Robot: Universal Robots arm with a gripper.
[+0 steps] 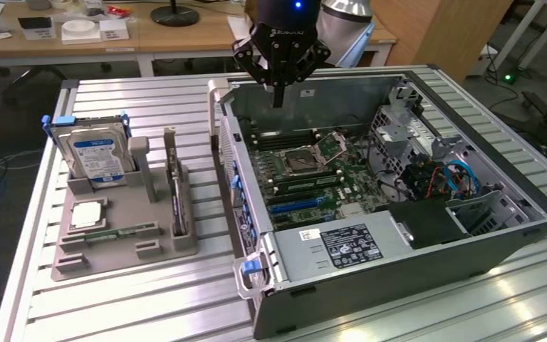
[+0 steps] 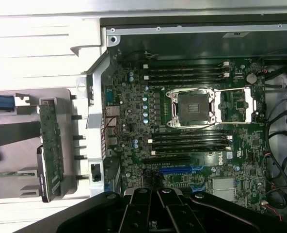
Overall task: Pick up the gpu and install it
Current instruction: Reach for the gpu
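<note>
Gripper [image 1: 276, 98] is pinched shut, empty, over the open case [image 1: 378, 288]; gpu [image 1: 176, 192] stands upright in the tray [image 1: 126, 210], so grab its top edge squarely.

The gpu [image 1: 174, 192] stands on edge in the holder [image 1: 126, 206], at the exterior view's left of the computer case [image 1: 444, 263].

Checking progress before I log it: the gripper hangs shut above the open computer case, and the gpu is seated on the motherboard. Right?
No. The exterior view shows the gpu standing on edge in the grey holder beside the computer case, not on the motherboard. The gripper does hang shut above the open case.
</note>
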